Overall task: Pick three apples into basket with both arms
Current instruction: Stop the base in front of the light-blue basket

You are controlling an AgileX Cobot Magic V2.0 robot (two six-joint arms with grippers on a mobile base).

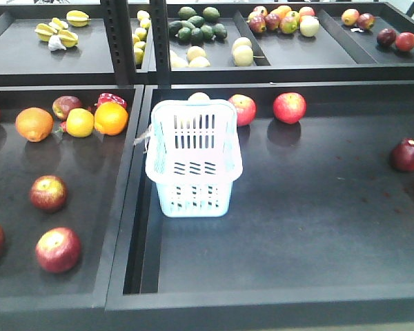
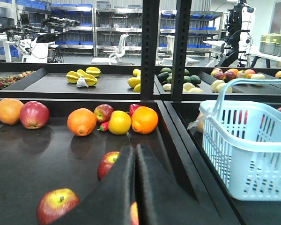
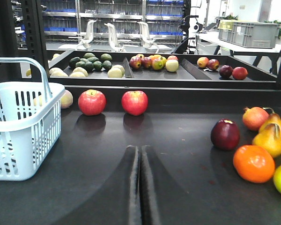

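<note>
Three apples (image 1: 48, 192): firm, smooth, likely slippy, so pinch across widest middle; left gripper (image 2: 135, 149), right gripper (image 3: 139, 149) clenched, empty.

Bare tray floor (image 1: 297, 221) right of the basket (image 1: 193, 165); shelf posts (image 1: 119, 34) behind.

A pale-blue basket (image 1: 193, 162) stands on the right black tray (image 1: 317, 227), 2 bright-red apples (image 1: 290, 107) behind it. On the left tray (image 1: 21, 155) lie 5 red apples (image 1: 57, 249) and 2 oranges (image 1: 110, 118).

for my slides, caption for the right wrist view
The right gripper shut and empty; dark-red apple ahead to its right, basket to its left
</note>
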